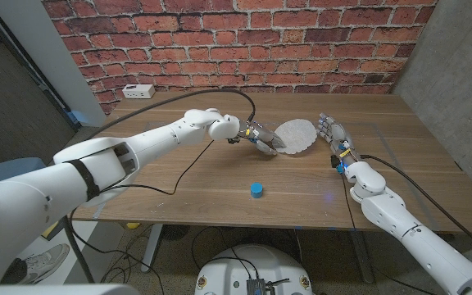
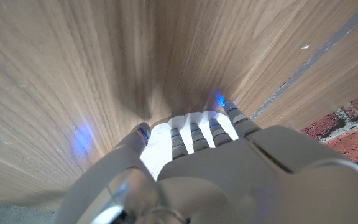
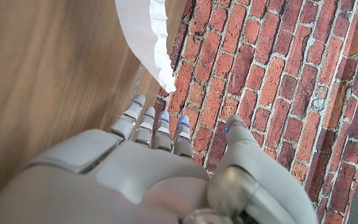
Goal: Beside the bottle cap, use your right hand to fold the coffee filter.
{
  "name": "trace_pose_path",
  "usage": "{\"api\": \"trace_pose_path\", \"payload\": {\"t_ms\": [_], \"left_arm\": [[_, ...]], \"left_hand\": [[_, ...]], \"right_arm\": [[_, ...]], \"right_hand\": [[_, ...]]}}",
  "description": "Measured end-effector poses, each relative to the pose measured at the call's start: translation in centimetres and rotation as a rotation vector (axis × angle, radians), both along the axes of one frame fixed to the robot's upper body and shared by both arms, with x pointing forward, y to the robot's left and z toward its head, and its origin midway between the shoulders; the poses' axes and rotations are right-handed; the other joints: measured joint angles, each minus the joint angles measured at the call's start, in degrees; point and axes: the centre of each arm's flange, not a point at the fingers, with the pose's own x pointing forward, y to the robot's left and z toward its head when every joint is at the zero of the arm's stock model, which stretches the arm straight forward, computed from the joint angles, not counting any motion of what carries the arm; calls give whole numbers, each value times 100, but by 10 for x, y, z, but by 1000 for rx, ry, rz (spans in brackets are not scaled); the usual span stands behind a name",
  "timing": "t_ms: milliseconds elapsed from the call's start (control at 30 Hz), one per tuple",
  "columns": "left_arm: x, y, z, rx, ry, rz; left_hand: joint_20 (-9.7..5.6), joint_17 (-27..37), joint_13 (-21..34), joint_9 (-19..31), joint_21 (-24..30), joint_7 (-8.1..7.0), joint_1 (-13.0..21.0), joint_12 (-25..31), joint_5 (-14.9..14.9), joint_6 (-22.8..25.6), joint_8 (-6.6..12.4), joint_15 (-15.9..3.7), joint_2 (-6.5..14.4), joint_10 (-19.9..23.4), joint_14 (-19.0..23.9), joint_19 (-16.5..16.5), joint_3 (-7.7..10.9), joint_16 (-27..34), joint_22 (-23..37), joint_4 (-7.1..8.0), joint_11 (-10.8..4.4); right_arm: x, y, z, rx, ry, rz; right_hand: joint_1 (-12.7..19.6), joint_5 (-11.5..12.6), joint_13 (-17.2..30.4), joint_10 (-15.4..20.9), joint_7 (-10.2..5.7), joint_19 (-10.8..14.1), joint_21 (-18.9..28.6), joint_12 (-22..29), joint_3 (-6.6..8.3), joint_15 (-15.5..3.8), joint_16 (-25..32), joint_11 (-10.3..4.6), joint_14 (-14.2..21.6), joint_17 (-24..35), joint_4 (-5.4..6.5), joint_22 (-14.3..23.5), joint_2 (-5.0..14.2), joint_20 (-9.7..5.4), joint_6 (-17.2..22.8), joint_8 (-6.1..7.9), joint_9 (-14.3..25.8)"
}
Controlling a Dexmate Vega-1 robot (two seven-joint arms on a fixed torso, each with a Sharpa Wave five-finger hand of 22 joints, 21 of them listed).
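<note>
two hands flank a white coffee filter (image 1: pixel 295 136) held up unfolded above the far middle of the wooden tabletop (image 1: pixel 179 184), well beyond the blue bottle cap (image 1: pixel 256 190) that sits alone nearer the front edge. the left hand (image 1: pixel 265 139) reaches across from the robot's left, its fingertips at the filter's near-left rim; the left wrist view shows its fingers (image 2: pixel 191 134) spread over white paper, gripping it between thumb and fingers and holding it up. the right hand (image 1: pixel 333 133) stands just beside the filter's right rim, fingers apart and holding nothing, palm turned toward the paper; in its own wrist view the ruffled edge of the filter (image 3: pixel 148 43) lies a short way ahead of the fingertips (image 3: pixel 148 121), with the brick wall (image 3: pixel 278 74) behind. the filter is roughly round, so no long axis governs the fold; what counts is that it lies directly to the left of the right hand, and close to it. by that reading, the right hand would sweep inward over the near rim, and the fold has not yet begun.
</note>
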Motion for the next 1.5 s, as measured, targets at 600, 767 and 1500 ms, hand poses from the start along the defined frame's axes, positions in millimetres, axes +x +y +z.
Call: {"api": "trace_pose_path", "payload": {"t_ms": [600,767,1500], "left_arm": [[-1,3,-2,0,-1,0],[-2,4,-3,-1,-1,-1],[2,7,-2,-3,1,0]], "left_hand": [[0,1,-7,1,-1,0,0,-6,0,-20,-10,0,0,-1,0,0,8,0,-3,8,0],[0,-29,-10,3,-1,0,0,-7,0,-21,-33,0,0,-1,0,0,31,-24,-6,30,0],[0,-28,-12,7,-5,30,0,-43,21,-71,-21,20,0,-42,-20,0,31,-23,-6,30,-1]], "right_arm": [[14,41,6,-11,-27,101],[16,51,8,-29,-34,114],[23,79,14,-132,-36,153]], "right_hand": [[-12,0,0,-63,-31,-85,-44,0,0,-62,0,-64,-61,-10,0,0,13,-39,-31,0,0],[-12,0,0,-148,-73,-107,-44,-38,0,-77,-39,-121,-139,-18,0,0,13,-60,-72,-21,0],[-11,0,-26,-469,-82,205,27,-19,57,-30,17,-203,-63,-97,-57,-6,13,64,-287,-23,0]]}}
